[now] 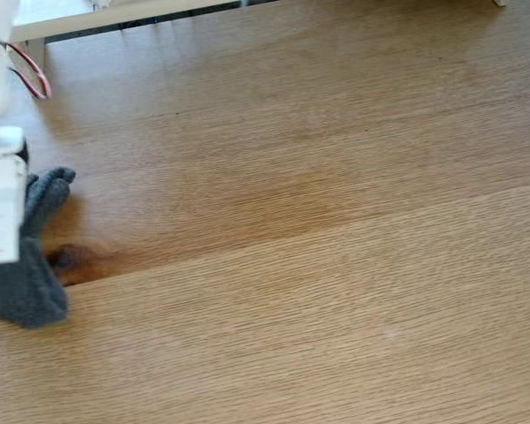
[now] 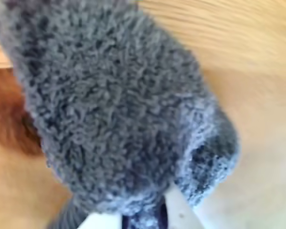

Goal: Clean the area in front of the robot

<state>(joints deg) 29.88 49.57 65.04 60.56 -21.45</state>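
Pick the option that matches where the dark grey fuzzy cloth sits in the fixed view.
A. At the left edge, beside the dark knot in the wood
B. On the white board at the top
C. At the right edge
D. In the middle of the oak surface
A: the dark grey fuzzy cloth is at the left edge under the white arm, next to the dark knot on the oak surface.

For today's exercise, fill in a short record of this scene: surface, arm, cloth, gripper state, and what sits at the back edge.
surface: light-brown oak wood area, with a dark knot
arm: white robot at the left edge of the fixed view, red and black wires
cloth: dark grey fuzzy cloth, held in the gripper
gripper: gripper, shut on the cloth
back edge: white board
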